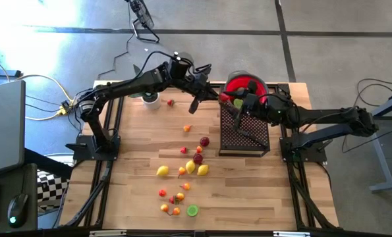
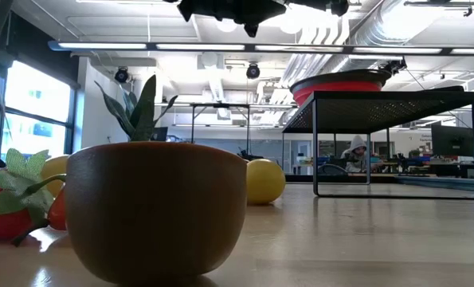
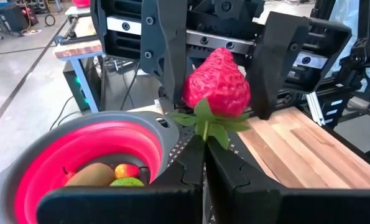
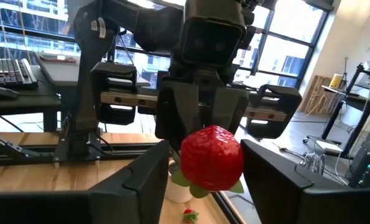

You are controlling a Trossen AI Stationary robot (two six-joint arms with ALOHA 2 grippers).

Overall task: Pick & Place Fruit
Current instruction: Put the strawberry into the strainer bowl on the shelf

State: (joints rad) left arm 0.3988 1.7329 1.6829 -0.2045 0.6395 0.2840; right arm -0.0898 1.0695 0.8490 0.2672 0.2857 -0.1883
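Note:
A red toy strawberry (image 3: 217, 81) with green leaves hangs in the air between my two grippers, beside the red bowl (image 3: 23, 180). The bowl stands on a black mesh rack (image 1: 245, 131) at the table's far right. My left gripper (image 3: 203, 158) reaches in from the table's left (image 1: 212, 93) and is shut on the strawberry. My right gripper (image 4: 204, 149) faces it from the right (image 1: 235, 104). It is open, one finger on each side of the berry's red body. The bowl holds a few fruits (image 3: 119, 175). Several more fruits (image 1: 189, 166) lie on the table. My left gripper pinches the strawberry's green leafy stem end (image 3: 204, 127) between its two fingertips. The fingers come about level from the table's left. The berry is lifted clear, its red body pointing away from the fingers toward my right gripper.
The bowl (image 1: 248, 84) also shows above the rack (image 2: 396, 100) in the low view. A small potted plant (image 1: 151, 100) stands at the far left of the board. A large round fruit (image 2: 157, 207) and a yellow one (image 2: 264, 179) sit close before the low camera.

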